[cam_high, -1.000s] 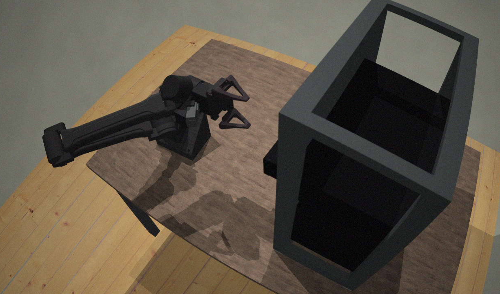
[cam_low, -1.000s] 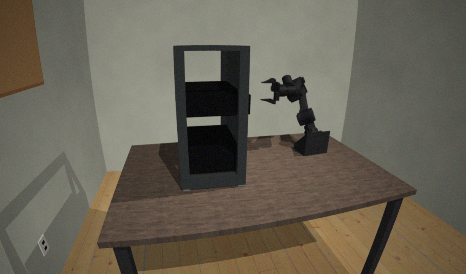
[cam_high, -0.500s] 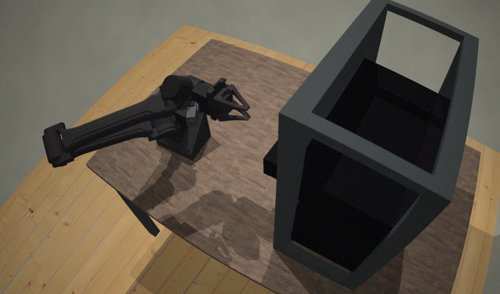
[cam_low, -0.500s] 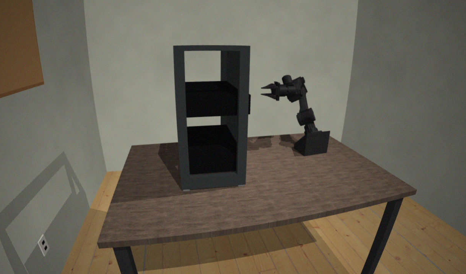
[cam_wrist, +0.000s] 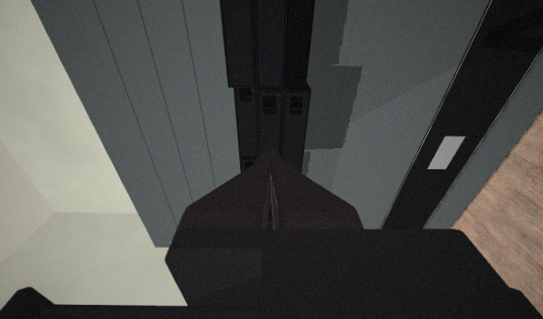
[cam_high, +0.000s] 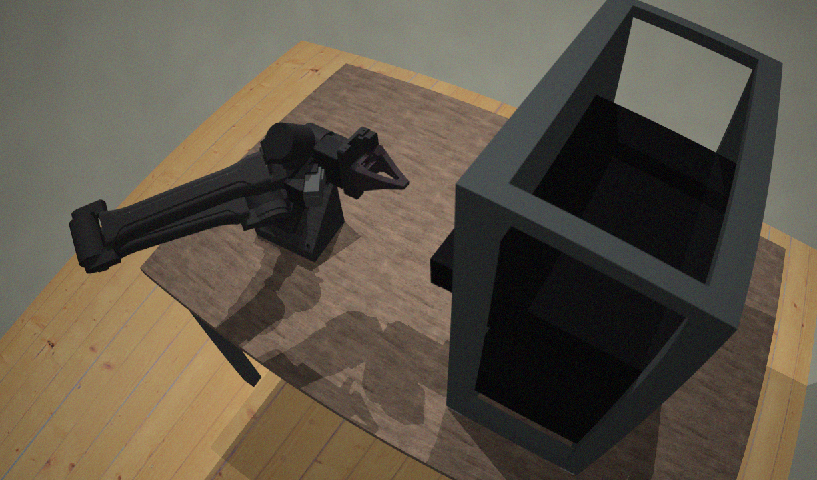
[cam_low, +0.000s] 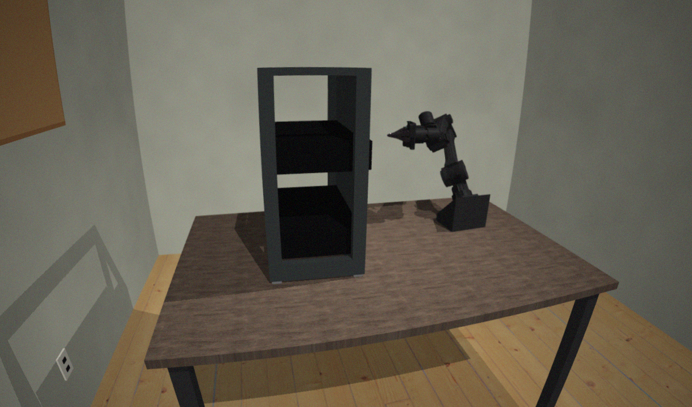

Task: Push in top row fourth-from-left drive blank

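Note:
The tall dark grey rack (cam_low: 315,172) stands upright on the wooden table; it also shows in the overhead view (cam_high: 607,239). A black block of drive blanks (cam_low: 370,154) sticks out a little from its front face, towards the arm, and also shows from above (cam_high: 442,263). In the wrist view, which is rolled sideways, the blanks (cam_wrist: 271,106) form a dark strip three wide. I cannot tell which one is the top row's fourth. My gripper (cam_low: 390,134) is shut and empty, its tip pointing at the rack front, at about the height of the blanks with a clear gap. It also shows in the overhead view (cam_high: 402,181) and the wrist view (cam_wrist: 271,161).
The arm's base (cam_low: 461,212) sits on the table to the right of the rack. Two black boxes (cam_low: 312,146) (cam_low: 312,223) fill the rack's middle and lower bays. A black strip with a pale label (cam_wrist: 448,151) runs along the rack front in the wrist view.

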Tool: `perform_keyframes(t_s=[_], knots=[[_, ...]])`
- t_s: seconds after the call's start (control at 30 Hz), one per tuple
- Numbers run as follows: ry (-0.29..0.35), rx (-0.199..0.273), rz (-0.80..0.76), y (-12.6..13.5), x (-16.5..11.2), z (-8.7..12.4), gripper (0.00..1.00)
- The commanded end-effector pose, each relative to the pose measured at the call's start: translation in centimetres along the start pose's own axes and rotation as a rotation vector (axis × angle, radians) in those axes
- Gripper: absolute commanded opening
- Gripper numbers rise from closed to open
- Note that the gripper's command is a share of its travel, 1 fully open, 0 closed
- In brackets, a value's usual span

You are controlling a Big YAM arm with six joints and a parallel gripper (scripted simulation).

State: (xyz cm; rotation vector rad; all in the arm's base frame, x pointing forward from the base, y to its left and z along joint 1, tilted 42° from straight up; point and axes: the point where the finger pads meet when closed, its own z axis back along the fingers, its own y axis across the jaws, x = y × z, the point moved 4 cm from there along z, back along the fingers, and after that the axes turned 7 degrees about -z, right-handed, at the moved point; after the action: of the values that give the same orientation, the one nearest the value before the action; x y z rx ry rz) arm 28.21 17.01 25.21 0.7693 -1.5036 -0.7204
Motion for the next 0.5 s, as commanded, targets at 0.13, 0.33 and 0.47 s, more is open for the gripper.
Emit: perform_keyframes(t_s=[0.13,0.33,0.47], knots=[[-0.020,0.030,-0.054,2.21,0.48,-0.76,0.00],[-0.020,0.030,-0.054,2.21,0.48,-0.76,0.00],[-0.021,0.030,-0.054,2.28,0.56,-0.82,0.00]])
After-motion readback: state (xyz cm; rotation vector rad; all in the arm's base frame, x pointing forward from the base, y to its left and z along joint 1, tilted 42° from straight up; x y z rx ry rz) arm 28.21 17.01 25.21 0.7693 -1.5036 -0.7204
